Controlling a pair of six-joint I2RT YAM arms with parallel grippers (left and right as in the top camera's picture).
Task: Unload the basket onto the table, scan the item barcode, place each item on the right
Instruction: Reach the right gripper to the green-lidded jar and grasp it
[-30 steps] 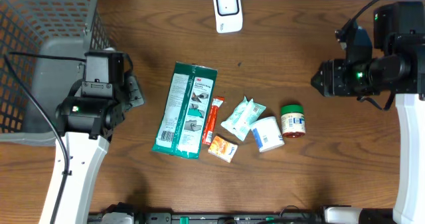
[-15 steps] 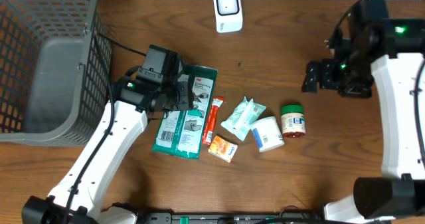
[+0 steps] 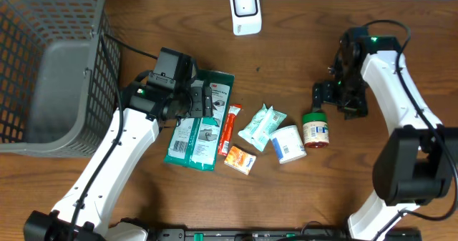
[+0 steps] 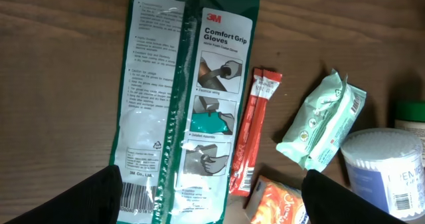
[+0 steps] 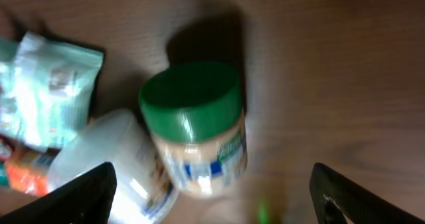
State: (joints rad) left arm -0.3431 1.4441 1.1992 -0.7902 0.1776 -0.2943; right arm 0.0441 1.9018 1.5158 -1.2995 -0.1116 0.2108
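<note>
Overhead view: long green plastic packet of gloves [image 3: 202, 137] lies flat on the brown wooden table [image 3: 300, 55]. The left gripper [image 3: 201, 102] is over the packet's upper part, claw spread wide and holding nothing. Right of the packet, in order: thin red sachet stick [image 3: 230, 130], mint-green wipes pack [image 3: 262, 126], white round tub [image 3: 288, 143], and glass jar with a green lid [image 3: 315, 130]. The right gripper [image 3: 320, 96] is just beyond the jar, claw apart and empty. A small orange box [image 3: 240, 160] sits by the packet's lower right corner, a white scanner [image 3: 245, 10] well above the packet, and a grey mesh basket [image 3: 28, 26] far left of it. Left wrist view: the packet's printed back faces up, barcode [image 4: 136, 197] at its near end; both fingers [image 4: 89, 197] stand wide. Right wrist view, blurred: the jar stands upright between separated fingers [image 5: 80, 197], untouched.
</note>
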